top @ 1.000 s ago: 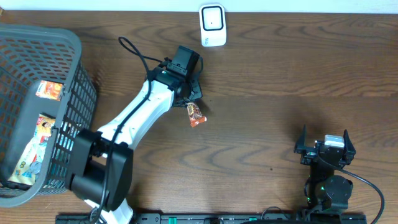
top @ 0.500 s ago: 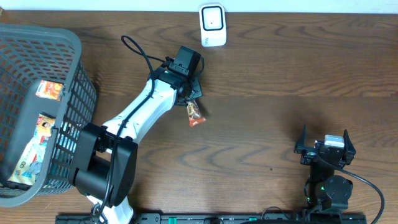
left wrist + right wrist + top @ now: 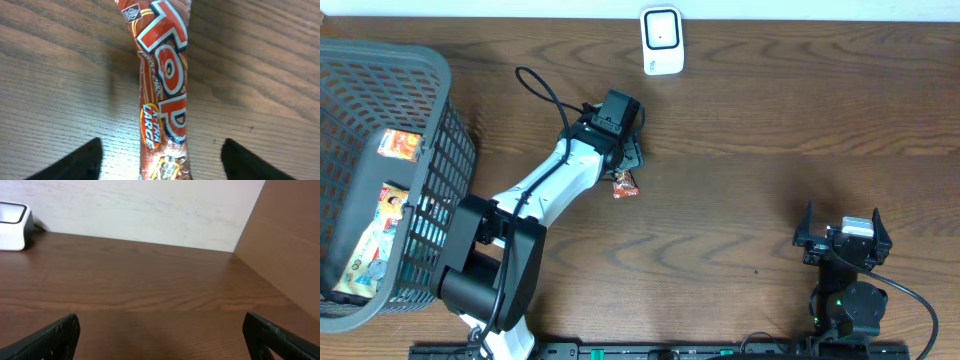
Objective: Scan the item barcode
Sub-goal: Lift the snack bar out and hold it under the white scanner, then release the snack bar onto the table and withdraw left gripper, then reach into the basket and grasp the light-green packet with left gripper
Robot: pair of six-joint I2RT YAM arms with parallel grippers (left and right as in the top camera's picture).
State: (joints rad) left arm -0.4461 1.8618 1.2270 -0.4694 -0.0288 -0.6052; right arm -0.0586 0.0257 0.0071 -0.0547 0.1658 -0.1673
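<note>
The item is an orange and brown snack bar (image 3: 624,184) lying on the wooden table, just below the left arm's tip. In the left wrist view the snack bar (image 3: 162,90) runs lengthwise between the two dark fingers, with table showing on both sides of it. My left gripper (image 3: 629,160) (image 3: 161,155) is open and straddles the bar's near end without touching it. No barcode shows on the upturned printed face. The white scanner (image 3: 661,40) (image 3: 12,226) stands at the table's far edge. My right gripper (image 3: 842,220) (image 3: 160,327) is open and empty at the front right.
A grey mesh basket (image 3: 440,70) with several snack packets inside fills the left side. A black cable (image 3: 545,90) loops off the left arm. A pale wall (image 3: 150,205) runs behind the scanner.
The left gripper has opened and let go of the snack bar, which now lies on the table slightly further left. The right arm has not moved.
</note>
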